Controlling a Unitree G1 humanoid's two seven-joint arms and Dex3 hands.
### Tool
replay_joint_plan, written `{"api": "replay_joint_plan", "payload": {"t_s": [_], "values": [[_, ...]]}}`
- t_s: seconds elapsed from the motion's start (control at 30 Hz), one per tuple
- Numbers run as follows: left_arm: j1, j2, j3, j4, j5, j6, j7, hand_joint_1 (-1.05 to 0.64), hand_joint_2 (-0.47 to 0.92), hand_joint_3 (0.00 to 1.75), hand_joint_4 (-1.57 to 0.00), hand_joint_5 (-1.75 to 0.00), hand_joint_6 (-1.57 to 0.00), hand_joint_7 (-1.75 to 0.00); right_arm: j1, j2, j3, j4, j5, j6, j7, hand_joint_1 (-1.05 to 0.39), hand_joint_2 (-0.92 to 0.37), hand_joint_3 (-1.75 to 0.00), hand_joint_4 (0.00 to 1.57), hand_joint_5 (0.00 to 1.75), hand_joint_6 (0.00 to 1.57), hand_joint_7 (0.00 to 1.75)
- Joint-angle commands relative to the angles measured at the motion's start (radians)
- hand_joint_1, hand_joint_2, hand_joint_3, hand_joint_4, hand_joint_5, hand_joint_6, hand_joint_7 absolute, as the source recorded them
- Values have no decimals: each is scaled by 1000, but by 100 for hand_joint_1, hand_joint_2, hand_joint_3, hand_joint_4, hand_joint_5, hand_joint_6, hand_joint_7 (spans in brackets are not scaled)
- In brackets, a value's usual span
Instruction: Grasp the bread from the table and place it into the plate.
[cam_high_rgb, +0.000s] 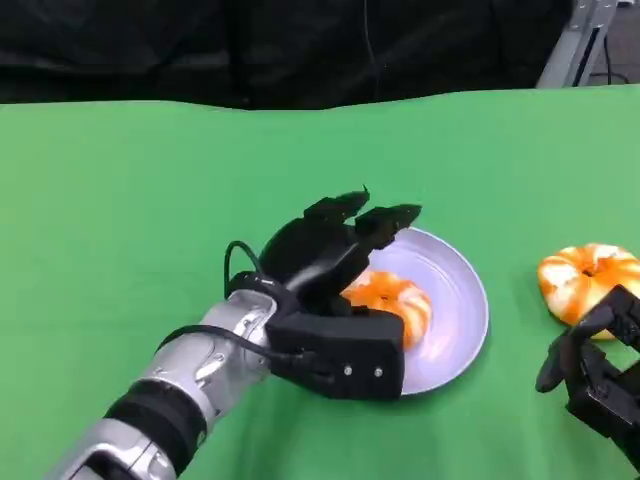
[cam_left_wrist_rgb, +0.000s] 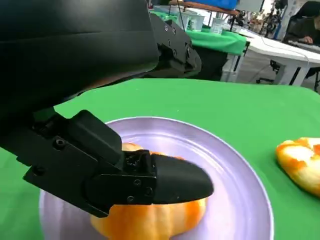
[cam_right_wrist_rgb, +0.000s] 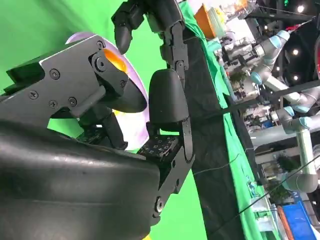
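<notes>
Green cloth, smooth and matte, covers the table (cam_high_rgb: 120, 220), with black drapery hung behind its far edge. A round, shallow plate (cam_high_rgb: 462, 300) of pale lilac, glossy at the rim, is set right of centre. The left hand (cam_high_rgb: 340, 290), of black moulded plastic with small screws on a silver forearm, is seen over the plate's near side; its fingers (cam_left_wrist_rgb: 175, 180) are spread around the bread (cam_high_rgb: 395, 300) but do not grip it. That bread, a glazed orange-and-white ring with a puffy, lobed surface, lies in the plate. A second bread (cam_high_rgb: 588, 280) of the same kind rests on the cloth, right of the plate. The right hand (cam_high_rgb: 600, 370) is held near it, fingers apart, empty. No writing can be read.
</notes>
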Motion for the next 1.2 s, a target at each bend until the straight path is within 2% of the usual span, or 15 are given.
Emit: {"api": "replay_joint_plan", "payload": {"t_s": [0.03, 0.1, 0.17, 0.2, 0.23, 0.27, 0.33, 0.4, 0.43, 0.47, 0.53, 0.63, 0.73, 0.97, 1.2], "values": [[28, 31, 32, -34, -40, -58, 13, -105, 92, 70, -2, -1, -17, -3, 1, -5, -7, -7, 1, -10, -11, -11, -57, -113, 81, 175, 73, 153], [53, 41, 69, -65, -108, -93, -39, -102, 92, 60, -11, -4, -27, -4, 1, -5, -7, -7, 1, -8, -12, -10, -57, -114, 81, 175, 73, 153], [80, 47, 108, -92, -169, -124, -66, -84, 92, 44, -26, -9, -39, -5, 0, -6, -6, -3, 1, -11, -9, -9, -57, -114, 81, 175, 73, 154], [101, 45, 143, -106, -231, -161, -89, -72, 92, 39, -35, -11, -46, -6, 0, -5, -6, -3, 0, -13, -9, -9, -57, -114, 80, 175, 73, 154], [122, 41, 179, -117, -302, -202, -122, -42, 92, 33, -58, -21, -62, -11, 1, -5, -5, -6, 0, -11, -10, -9, -57, -115, 80, 175, 73, 154], [139, 39, 207, -127, -359, -229, -156, -28, 92, 33, -71, -29, -71, -14, 1, -6, -5, -7, 1, -9, -10, -9, -57, -115, 80, 175, 73, 154], [153, 36, 234, -136, -412, -251, -199, -15, 92, 36, -76, -52, -84, -11, 1, -6, -5, -8, 2, -7, -11, -9, -57, -115, 80, 175, 73, 154], [156, 34, 244, -139, -422, -255, -219, -13, 92, 36, -76, -59, -86, -10, 1, -6, -5, -8, 2, -7, -11, -9, -57, -115, 79, 175, 73, 154], [199, 41, 288, -212, -570, -193, -345, -13, 92, 36, -76, -60, -87, -10, 0, -7, -6, -7, 2, -6, -11, -9, -57, -115, 79, 175, 73, 154], [241, 52, 327, -288, -703, -123, -459, -9, 76, 76, -83, -117, -101, -61, -1, -8, -6, -6, 3, -4, -12, -9, -57, -116, 80, 175, 73, 155], [303, 71, 379, -408, -886, 5, -618, -7, 54, 121, -84, -154, -94, -121, -3, -10, -8, -6, 3, -1, -14, -9, -57, -116, 80, 175, 73, 155], [379, 96, 438, -520, -1062, 158, -760, -6, 50, 133, -85, -169, -87, -147, -3, -12, -8, -6, 4, 1, -13, -9, -57, -116, 80, 175, 72, 155], [442, 105, 499, -604, -1196, 287, -852, -6, 50, 137, -88, -174, -81, -164, -3, -15, -10, -4, 5, 0, -9, -9, -56, -116, 81, 175, 72, 155], [595, 177, 665, -653, -1390, 536, -976, -10, 52, 131, -86, -175, -76, -169, -4, -18, -16, 3, 5, -6, -2, -9, -56, -116, 80, 175, 72, 155], [543, 222, 777, -369, -1459, 666, -1206, -10, 49, 127, -81, -175, -80, -161, -5, -17, -16, 0, -3, -1, -6, -9, -58, -115, 80, 175, 72, 154]]}}
